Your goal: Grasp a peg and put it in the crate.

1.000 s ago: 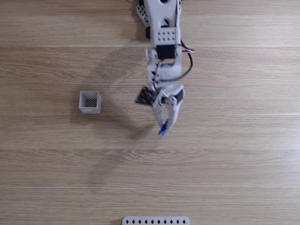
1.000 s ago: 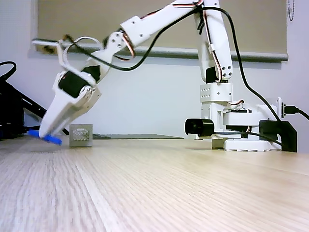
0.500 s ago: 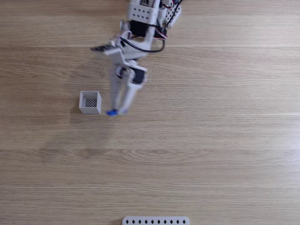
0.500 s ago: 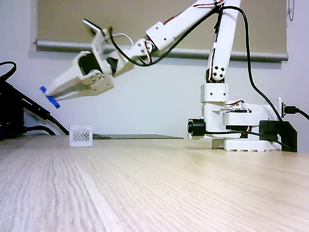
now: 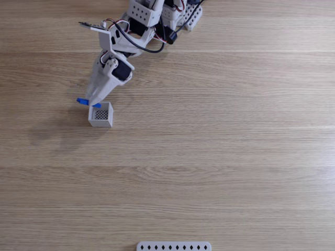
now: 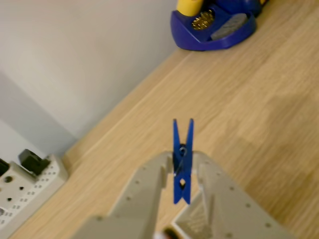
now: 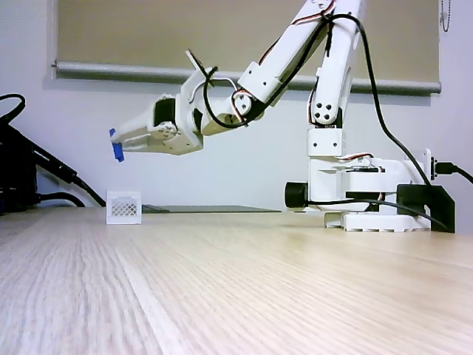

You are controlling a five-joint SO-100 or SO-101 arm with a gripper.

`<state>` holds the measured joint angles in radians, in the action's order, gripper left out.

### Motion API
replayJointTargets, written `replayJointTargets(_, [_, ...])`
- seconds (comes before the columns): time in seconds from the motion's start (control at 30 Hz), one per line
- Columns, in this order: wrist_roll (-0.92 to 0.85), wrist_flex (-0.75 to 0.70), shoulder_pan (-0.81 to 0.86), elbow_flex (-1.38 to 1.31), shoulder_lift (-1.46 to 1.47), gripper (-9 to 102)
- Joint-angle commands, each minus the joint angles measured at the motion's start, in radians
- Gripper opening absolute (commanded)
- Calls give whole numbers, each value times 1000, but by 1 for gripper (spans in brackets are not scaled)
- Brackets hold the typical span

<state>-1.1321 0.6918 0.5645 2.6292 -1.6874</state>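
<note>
The blue peg (image 5: pixel 84 101) is pinched crosswise in my gripper (image 5: pixel 93 103), which is shut on it and held in the air. In a fixed view from above, the fingertips hang just over the top edge of the small white crate (image 5: pixel 100 115). From the side, the peg (image 7: pixel 116 150) and gripper (image 7: pixel 123 143) hover well above the crate (image 7: pixel 123 208), which sits on the table. In the wrist view the peg (image 6: pixel 182 160) stands upright between my grey fingers (image 6: pixel 147 185), and a corner of the crate (image 6: pixel 199 217) peeks out below.
A flat white strip with diamond holes (image 5: pixel 174 246) lies at the table's near edge. My arm's base (image 7: pixel 369 185) stands at the right of the side view, with black cables (image 7: pixel 29 170) at the left. A blue and yellow object (image 6: pixel 214 20) sits far off in the wrist view.
My gripper has swung left with the peg in the view from above, from beside the crate's right side to over its top edge, and the arm has drawn back and levelled out.
</note>
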Motion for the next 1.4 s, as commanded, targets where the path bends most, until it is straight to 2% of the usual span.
replayJointTargets(0.0, [-11, 72, 15, -14, 34, 0])
replayJointTargets(0.37, [-9, 71, -8, -2, 98, 2])
replayJointTargets(0.57, [-9, 69, -8, 0, 98, 18])
replayJointTargets(0.67, [-9, 69, -9, 0, 97, 21])
replayJointTargets(0.8, [-9, 69, -9, 0, 91, 17])
replayJointTargets(1.0, [9, 66, -14, 0, 84, -3])
replayJointTargets(1.1, [14, 49, -57, 0, 81, 0])
replayJointTargets(1.23, [109, -71, -150, 2, -6, -1])
replayJointTargets(1.37, [359, -284, -250, 0, -179, -1])
